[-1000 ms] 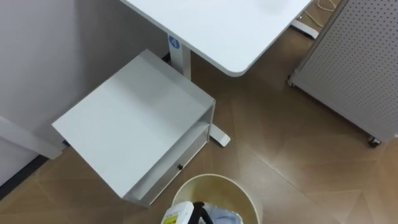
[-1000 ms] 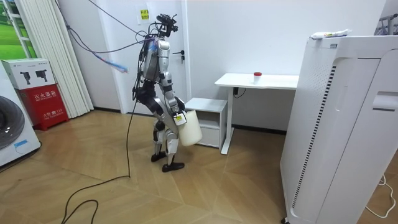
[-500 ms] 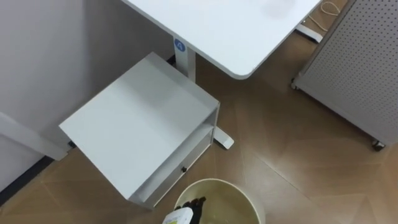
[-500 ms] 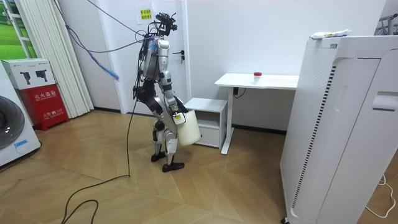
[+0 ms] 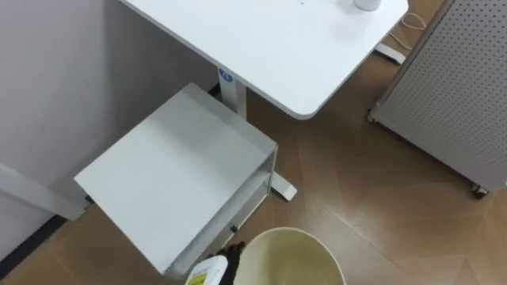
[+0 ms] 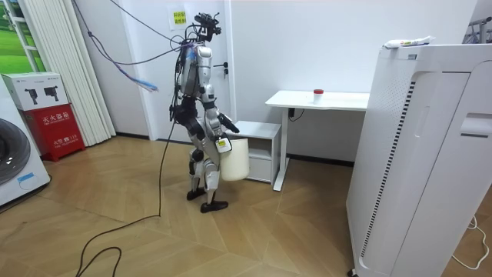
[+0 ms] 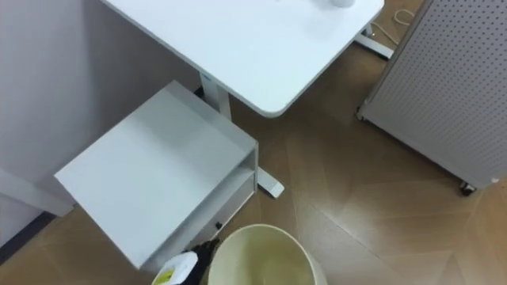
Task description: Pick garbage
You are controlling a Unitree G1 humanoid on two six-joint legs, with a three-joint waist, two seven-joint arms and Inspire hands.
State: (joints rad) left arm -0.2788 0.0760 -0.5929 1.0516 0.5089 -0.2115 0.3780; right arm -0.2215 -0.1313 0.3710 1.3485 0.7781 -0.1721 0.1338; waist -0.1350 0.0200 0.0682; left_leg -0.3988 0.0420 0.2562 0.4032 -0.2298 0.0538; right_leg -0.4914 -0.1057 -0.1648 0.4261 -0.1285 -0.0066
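I carry a cream round bin (image 5: 291, 255) low in front of me; it hangs beside my legs (image 6: 234, 158) in the room view. My right hand has dark fingers curled at the bin's left rim. My left hand (image 6: 231, 124) reaches forward above the bin in the room view, too small to read. A small piece of garbage (image 5: 366, 4) sits near the far edge of the white desk (image 5: 261, 39) and shows red (image 6: 317, 93) in the room view.
A low white cabinet (image 5: 174, 182) with an open shelf stands under the desk's left end, just ahead of the bin. A grey perforated panel on castors (image 5: 451, 71) stands to the right, with bare wooden floor (image 5: 380, 198) between.
The robot has straightened a little in front of the cabinet and the bin sits slightly higher. The eye view has tipped toward the desk, bringing the item on it into sight.
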